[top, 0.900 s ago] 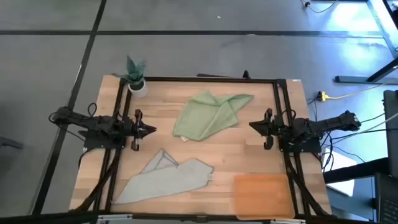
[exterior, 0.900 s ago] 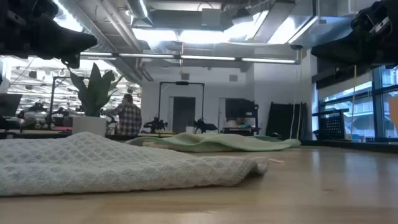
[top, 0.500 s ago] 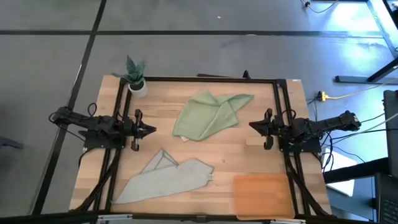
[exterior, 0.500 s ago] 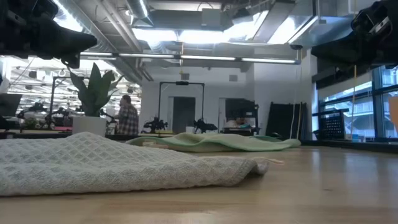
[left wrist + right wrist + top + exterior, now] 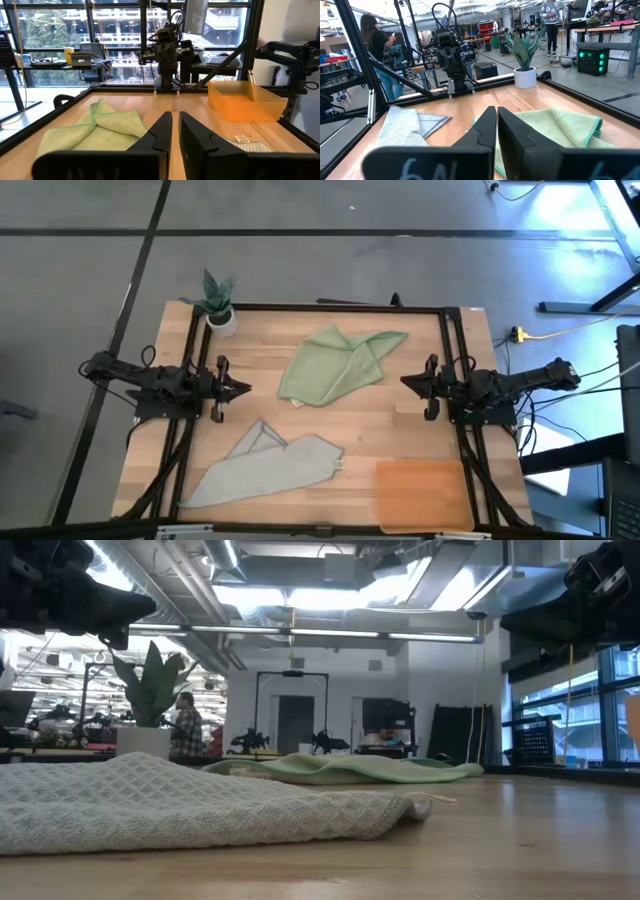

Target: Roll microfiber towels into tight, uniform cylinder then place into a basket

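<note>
- Pale wooden planks are making up the bench (image 5: 395, 430), framed by a black rail, with grey floor lying all round it in the high view.
- Nearest the front edge, the shallow orange-brown rectangular basket (image 5: 420, 492) is sitting empty at the right corner, likely parked within the right arm's reach.
- Beside it to the left, the pale grey waffle-weave microfiber towel (image 5: 268, 467) is lying loosely crumpled and unrolled, one corner folded up.
- Further back at mid-bench, the pale sage green microfiber towel (image 5: 336, 364) is lying in a rumpled heap, also unrolled, well apart from the basket.
- Flanking that green cloth, the left pincer (image 5: 243, 389) and the right pincer (image 5: 406, 381) are hovering above the bench sides, pointing at each other; both are showing fingers closed almost together and are gripping nothing, which I am reading as a waiting pose with rolling not yet begun.
- At the far left corner, a small green potted plant in a white pot (image 5: 217, 307) is standing clear of the work.
- Compared with the earlier frames, towels, basket and both arms are sitting unchanged; only a person in a plaid shirt (image 5: 184, 726) is walking leftward in the room beyond, now behind the plant's leaves.
</note>
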